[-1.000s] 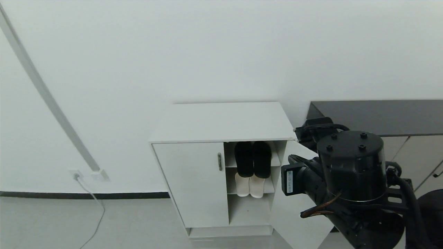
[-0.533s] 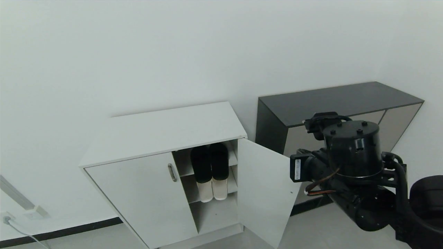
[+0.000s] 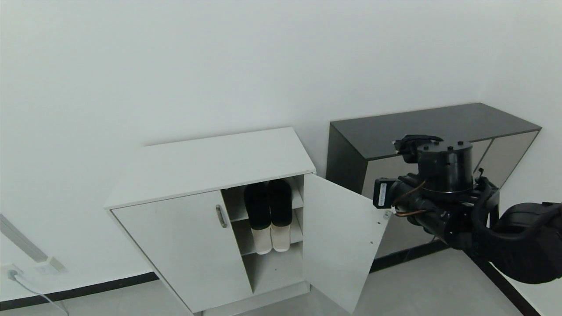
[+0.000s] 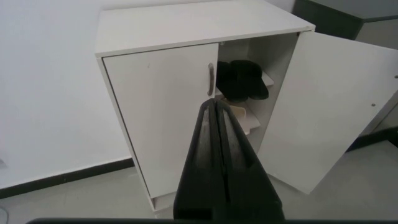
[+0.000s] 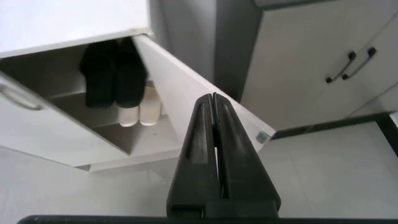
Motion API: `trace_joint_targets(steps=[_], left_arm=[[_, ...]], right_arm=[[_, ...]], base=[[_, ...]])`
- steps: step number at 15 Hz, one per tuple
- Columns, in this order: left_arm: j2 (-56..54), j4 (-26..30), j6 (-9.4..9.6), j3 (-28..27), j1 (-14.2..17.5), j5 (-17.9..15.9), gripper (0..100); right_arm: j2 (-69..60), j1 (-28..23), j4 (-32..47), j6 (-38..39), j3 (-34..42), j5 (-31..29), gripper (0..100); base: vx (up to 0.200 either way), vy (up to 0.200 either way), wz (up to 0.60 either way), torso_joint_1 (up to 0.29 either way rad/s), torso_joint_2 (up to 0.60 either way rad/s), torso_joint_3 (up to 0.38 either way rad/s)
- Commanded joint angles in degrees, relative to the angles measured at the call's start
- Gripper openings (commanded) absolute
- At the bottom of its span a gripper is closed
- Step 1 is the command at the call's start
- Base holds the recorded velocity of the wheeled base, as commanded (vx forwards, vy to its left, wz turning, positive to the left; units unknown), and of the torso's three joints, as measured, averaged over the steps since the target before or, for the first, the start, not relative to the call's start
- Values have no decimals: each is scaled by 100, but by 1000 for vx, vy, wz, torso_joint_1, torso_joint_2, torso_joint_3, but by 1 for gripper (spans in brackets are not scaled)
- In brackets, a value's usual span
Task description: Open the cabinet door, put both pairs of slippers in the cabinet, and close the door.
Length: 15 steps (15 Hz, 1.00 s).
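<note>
A plain white wall (image 3: 219,66) stands behind everything, and a pale grey floor (image 3: 417,289) meets it along a black skirting strip (image 3: 88,292). Against that wall stands the white cabinet (image 3: 210,162), low and flat-topped. Just beside it, on my right, is a dark sideboard (image 3: 430,123) with pale fronts.

The cabinet has two doors. The open door (image 3: 342,232), on the right, is swung out wide toward the sideboard. The closed door (image 3: 184,250), on the left, sits flush and bears a small metal handle (image 3: 220,216) near its inner edge.

Both pairs of slippers are inside the open half. The black slippers (image 3: 268,202) lie side by side on the top shelf and stick out over its front edge. The white slippers (image 3: 271,238) lie side by side on the shelf right below them, also jutting over the edge.

My right arm is beside the outer edge of the open door, between it and the sideboard. My right hand (image 5: 213,98) has its fingers pressed together with nothing between them. It points at the open door, and I cannot tell whether it touches the panel. My left hand (image 4: 213,102) is pressed together too, holding nothing. It is held in front of the cabinet, lined up with the handle of the closed door.

Low on the wall to the left sits a socket (image 3: 12,273) with a cable plugged in.
</note>
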Motion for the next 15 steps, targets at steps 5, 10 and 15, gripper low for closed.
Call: trace_joint_targets(steps=[5,10,15], left_arm=[[4,-4,0,0,0,1,0],[4,-4,0,0,0,1,0],[4,-4,-9,0,0,1,0]], right_arm=[[865,-878,-249,50,-464,485,0],[1832,-1440,-768,32,-1167,784,0],[2272,-1581,-768,32,-1369,819,0]], base=[[0,0,0,0,0,0],[0,0,0,0,0,0],[0,0,0,0,0,0]])
